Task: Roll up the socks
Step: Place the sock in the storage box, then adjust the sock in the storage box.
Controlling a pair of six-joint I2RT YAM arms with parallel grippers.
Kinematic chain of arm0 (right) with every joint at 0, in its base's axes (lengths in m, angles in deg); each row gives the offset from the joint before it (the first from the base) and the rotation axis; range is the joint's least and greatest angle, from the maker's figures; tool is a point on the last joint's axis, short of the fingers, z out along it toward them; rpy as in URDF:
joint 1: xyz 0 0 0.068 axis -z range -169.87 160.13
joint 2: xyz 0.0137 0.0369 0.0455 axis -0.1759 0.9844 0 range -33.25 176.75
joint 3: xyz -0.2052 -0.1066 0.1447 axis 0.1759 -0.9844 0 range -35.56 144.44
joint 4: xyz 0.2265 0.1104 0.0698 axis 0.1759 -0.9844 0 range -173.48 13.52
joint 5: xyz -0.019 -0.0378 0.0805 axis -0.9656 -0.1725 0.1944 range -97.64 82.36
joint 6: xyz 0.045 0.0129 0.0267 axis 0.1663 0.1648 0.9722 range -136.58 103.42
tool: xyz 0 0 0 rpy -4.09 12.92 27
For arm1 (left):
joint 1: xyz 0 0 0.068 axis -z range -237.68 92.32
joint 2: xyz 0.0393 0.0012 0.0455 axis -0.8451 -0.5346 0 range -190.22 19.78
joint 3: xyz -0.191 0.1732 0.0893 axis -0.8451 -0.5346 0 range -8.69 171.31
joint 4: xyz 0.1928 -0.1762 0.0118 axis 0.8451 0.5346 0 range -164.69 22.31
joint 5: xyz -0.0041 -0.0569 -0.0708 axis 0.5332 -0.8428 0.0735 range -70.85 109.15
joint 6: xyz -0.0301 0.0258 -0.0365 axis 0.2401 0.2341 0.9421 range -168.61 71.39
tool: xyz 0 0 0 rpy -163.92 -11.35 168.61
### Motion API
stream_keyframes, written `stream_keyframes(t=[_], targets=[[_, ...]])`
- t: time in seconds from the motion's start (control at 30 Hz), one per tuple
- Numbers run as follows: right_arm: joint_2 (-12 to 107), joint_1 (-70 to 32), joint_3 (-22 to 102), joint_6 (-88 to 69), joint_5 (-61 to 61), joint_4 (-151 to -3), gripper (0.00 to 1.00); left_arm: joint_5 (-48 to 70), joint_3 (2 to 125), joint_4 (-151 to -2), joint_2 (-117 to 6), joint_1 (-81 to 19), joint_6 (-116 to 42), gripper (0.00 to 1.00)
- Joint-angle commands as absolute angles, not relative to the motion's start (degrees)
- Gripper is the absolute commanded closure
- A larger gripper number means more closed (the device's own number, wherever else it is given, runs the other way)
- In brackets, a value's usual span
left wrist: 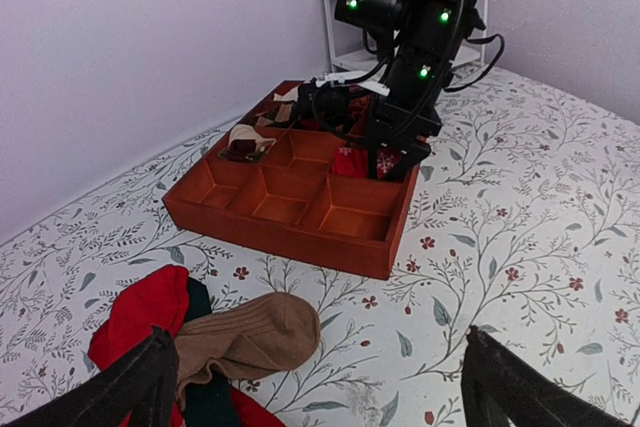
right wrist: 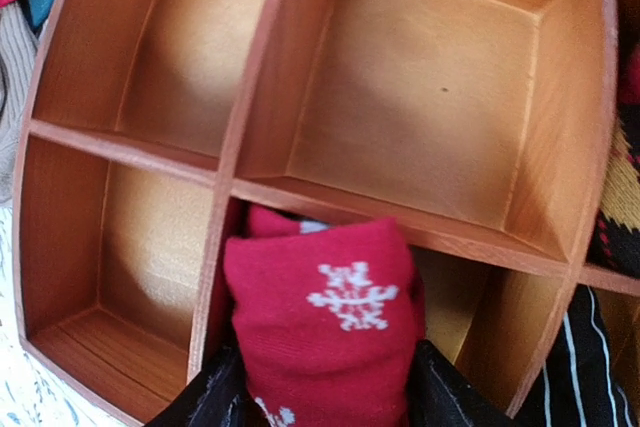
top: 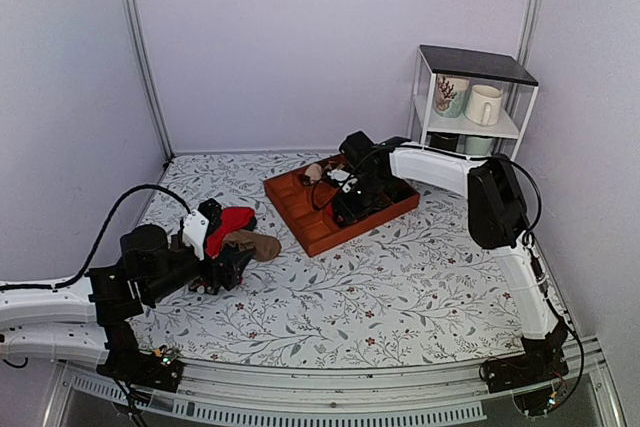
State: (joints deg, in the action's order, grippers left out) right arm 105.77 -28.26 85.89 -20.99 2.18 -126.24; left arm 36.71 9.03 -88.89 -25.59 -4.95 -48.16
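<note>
The socks [right wrist: 320,317] are a fist-sized red bundle with white snowflake marks. My right gripper [right wrist: 325,392] is opening around the bundle, one black finger on each side, with the bundle in a compartment of the orange-brown tray [right wrist: 250,192], against a divider. In the left wrist view the bundle [left wrist: 362,162] shows under the right gripper [left wrist: 390,147] at the tray's [left wrist: 290,237] right side. From above, the right gripper [top: 345,209] is over the tray [top: 300,225]. My left gripper [left wrist: 315,397] is open and empty, well above the table beside the sock heap.
A heap of red, brown and dark socks [left wrist: 250,337] lies by the left gripper [top: 215,265] and also shows in the top view [top: 240,232]. Other bundles sit in the tray's far cells [left wrist: 245,142]. A white shelf with mugs [top: 475,97] stands at the back right.
</note>
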Motion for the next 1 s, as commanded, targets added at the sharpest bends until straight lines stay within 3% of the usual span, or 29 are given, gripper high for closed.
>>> stream_keyframes(t=[0.0,0.67,0.77,0.97], targets=[[101.9,-26.2,83.5,-17.9,2.2,-127.3,0.43,36.6,10.3,-88.1,-25.6,-5.7,-48.6,0.01],[93.1,-26.2,80.9,-16.9,1.8,-121.8,0.40,36.5,10.6,-87.0,-24.6,-5.7,-48.3,0.01],[93.1,-26.2,78.8,-16.9,4.6,-121.7,0.53,36.4,10.5,-87.2,-24.8,-5.7,-48.3,0.01],[95.1,-26.2,77.5,-16.9,6.4,-119.9,0.64,35.8,10.6,-87.4,-25.4,-5.7,-48.1,0.01]])
